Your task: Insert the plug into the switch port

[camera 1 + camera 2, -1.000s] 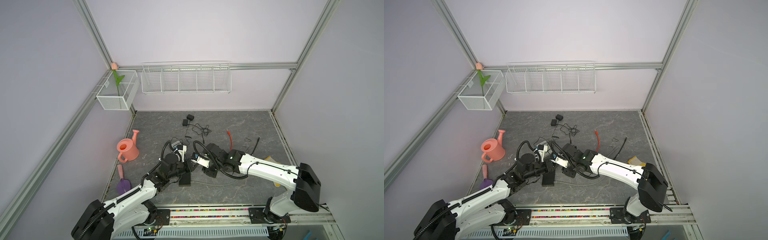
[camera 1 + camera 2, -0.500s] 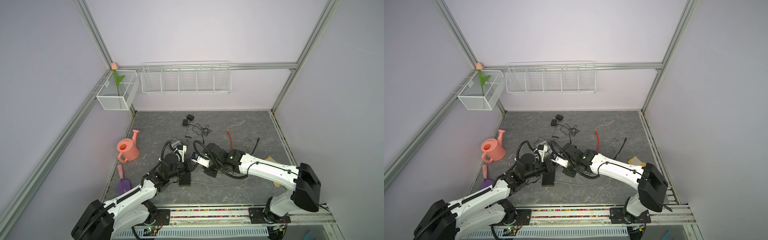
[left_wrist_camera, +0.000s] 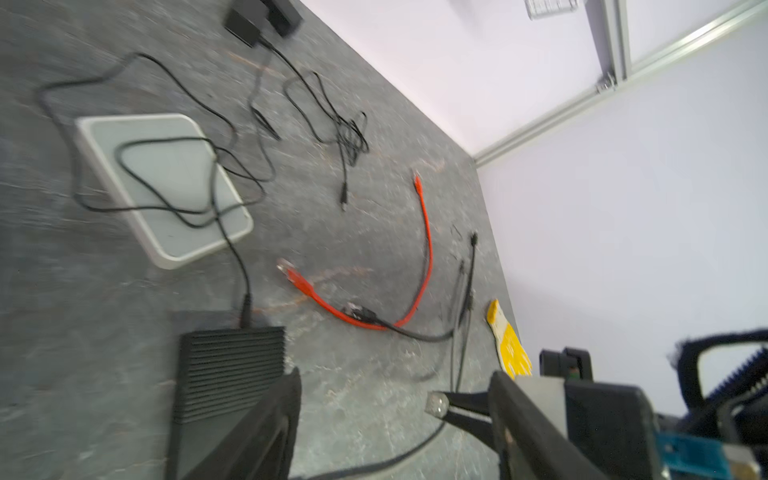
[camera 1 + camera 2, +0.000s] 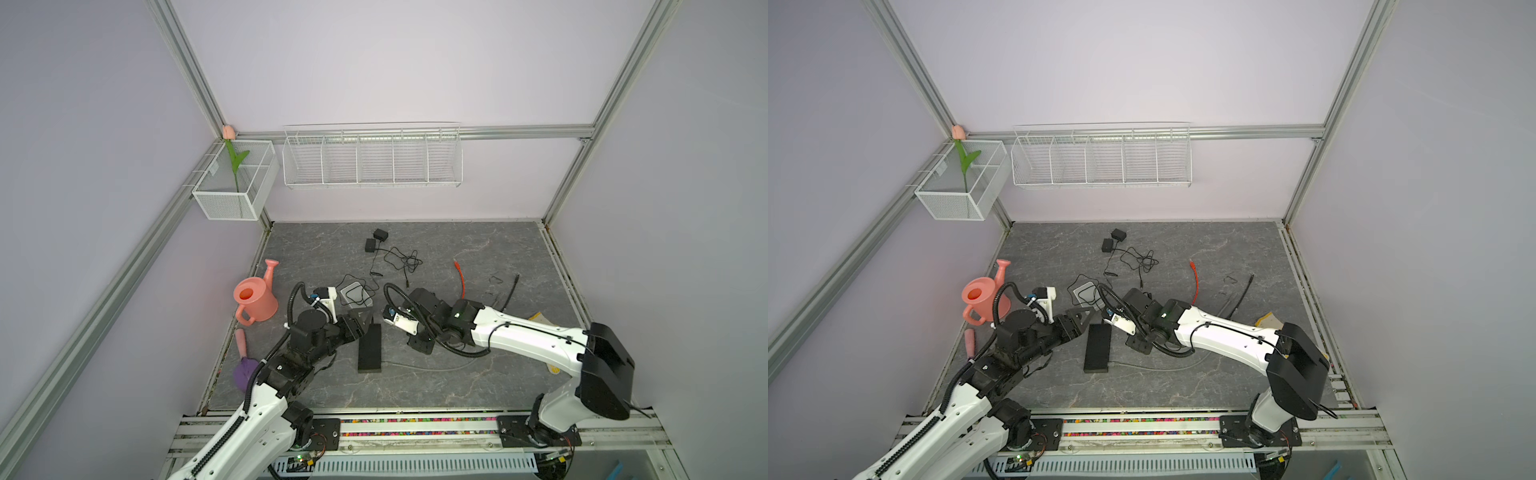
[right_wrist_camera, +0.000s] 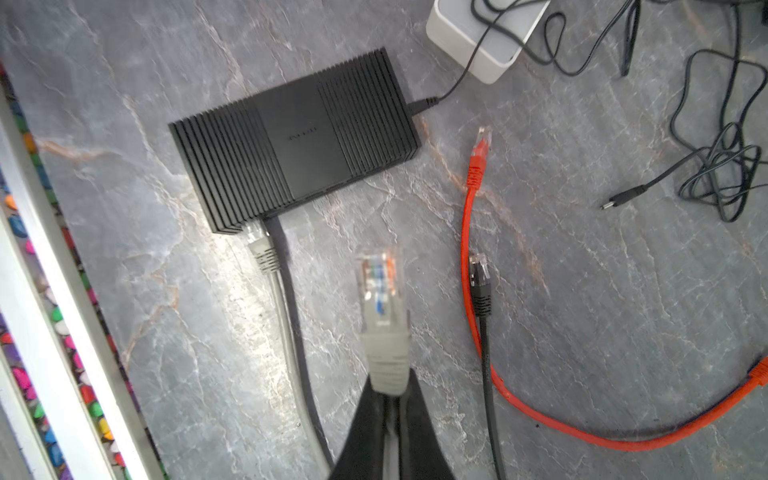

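Right claw is clamped on the grey boot of the plug. The clear tip sticks out ahead of the fingers and points toward the switch. In the right wrist view the plug is well apart from the switch, no contact. It looks lifted off the surface, but that's a judgement because the plug is blurred.

The switch lies flat near the front edge of the surface, left of middle in both top views. Its long port side faces the right arm. One other grey plug is already seated at the end of that side nearest the front edge. There's a dark strip beside it, cable or shadow, cannot tell. A thin power lead goes into the far short end.

Left claw has its fingers wide apart and holds nothing. One finger hangs over a corner of the switch, the other is off to the side. Whether that finger touches the switch, cannot tell.

A red cable and a black plug lie loose on the surface beside the held plug, and a white box sits past the switch.

Progress: the grasp is done, insertion is not started. Left to do: line the tip up with a free port, close the gap, push until it seats. The switch is unbraced, so it may slide when pushed.
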Available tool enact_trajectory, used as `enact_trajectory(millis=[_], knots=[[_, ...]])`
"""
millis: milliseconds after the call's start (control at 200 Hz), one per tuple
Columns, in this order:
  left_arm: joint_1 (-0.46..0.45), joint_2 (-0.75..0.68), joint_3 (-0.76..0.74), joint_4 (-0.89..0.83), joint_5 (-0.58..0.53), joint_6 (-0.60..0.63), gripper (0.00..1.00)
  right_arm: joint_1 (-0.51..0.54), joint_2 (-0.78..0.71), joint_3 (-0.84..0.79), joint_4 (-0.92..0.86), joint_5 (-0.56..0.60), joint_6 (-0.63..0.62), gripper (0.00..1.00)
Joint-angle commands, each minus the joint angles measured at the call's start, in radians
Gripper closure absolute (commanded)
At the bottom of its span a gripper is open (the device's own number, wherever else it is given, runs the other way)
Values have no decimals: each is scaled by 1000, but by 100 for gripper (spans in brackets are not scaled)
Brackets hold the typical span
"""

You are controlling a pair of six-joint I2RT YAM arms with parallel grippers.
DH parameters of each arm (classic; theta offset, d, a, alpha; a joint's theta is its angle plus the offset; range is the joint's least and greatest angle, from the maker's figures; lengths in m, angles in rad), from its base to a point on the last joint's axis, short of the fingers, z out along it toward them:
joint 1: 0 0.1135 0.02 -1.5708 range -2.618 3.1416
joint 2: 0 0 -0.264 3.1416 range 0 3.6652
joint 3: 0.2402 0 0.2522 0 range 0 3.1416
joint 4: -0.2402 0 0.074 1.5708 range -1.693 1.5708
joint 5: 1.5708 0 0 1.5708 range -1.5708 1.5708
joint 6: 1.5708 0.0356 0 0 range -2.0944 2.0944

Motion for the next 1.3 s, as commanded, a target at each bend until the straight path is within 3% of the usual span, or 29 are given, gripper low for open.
enact_trajectory(millis=[0,360,835,1060,1295], knots=[[43,47,-62,-70,22,22,31,2,80,25,-65,58,-19,93],[56,277,-100,75,-7,69,35,49,245,83,-98,55,-19,93],[23,687,-10,318,240,77,49,61,255,61,-77,66,1,94],[-32,751,49,309,222,86,50,62,235,24,-80,71,19,93],[-33,682,14,257,169,99,51,67,225,4,-84,45,37,93]])
